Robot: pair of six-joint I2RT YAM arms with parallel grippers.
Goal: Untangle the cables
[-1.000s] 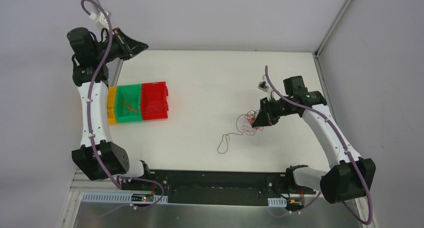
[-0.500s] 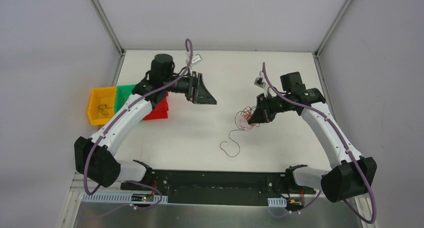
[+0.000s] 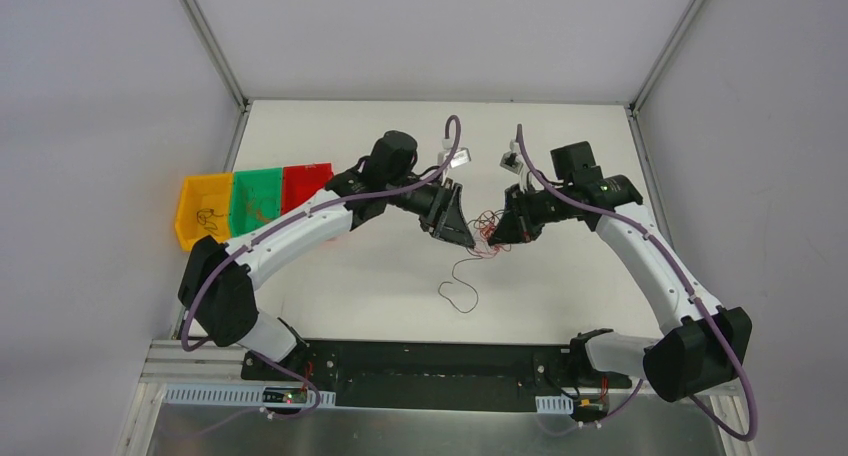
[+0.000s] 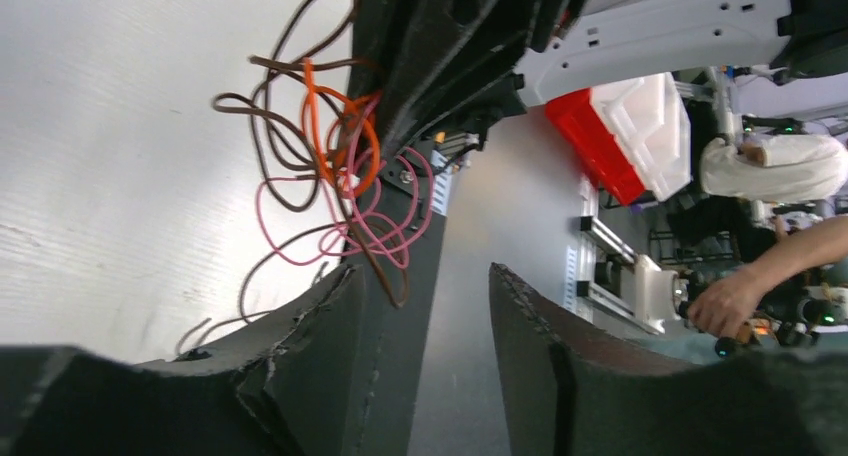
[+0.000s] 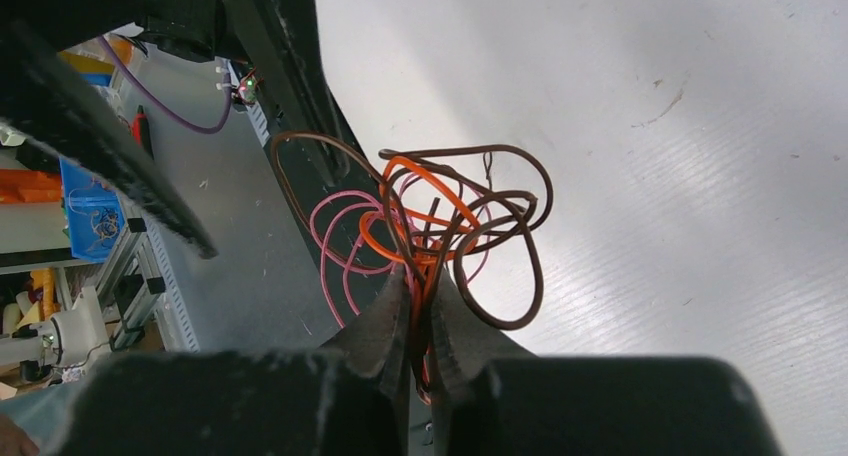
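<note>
The cables (image 3: 487, 232) are a small clump of orange, pink-red and dark brown curly wires held well above the white table (image 3: 380, 276). My right gripper (image 3: 505, 230) is shut on the clump; in the right wrist view the wires (image 5: 440, 206) fan out past the closed jaws of the right gripper (image 5: 420, 286). My left gripper (image 3: 458, 228) is open, right beside the clump on its left. In the left wrist view the wires (image 4: 330, 166) hang just past the left gripper (image 4: 425, 276), with a dark brown loop reaching between its jaws. A dark wire (image 3: 460, 288) trails from the clump onto the table.
Yellow (image 3: 203, 188), green (image 3: 255, 176) and red (image 3: 305, 176) bins stand in a row at the table's left edge; the yellow and green ones each hold a thin wire. The left arm (image 3: 300, 226) stretches across in front of the bins. Grey walls close in the back and sides.
My left arm has swung from the far left, over the bins, to the centre beside the clump. My right gripper has shifted slightly back and left, and the trailing dark wire moved with it.
</note>
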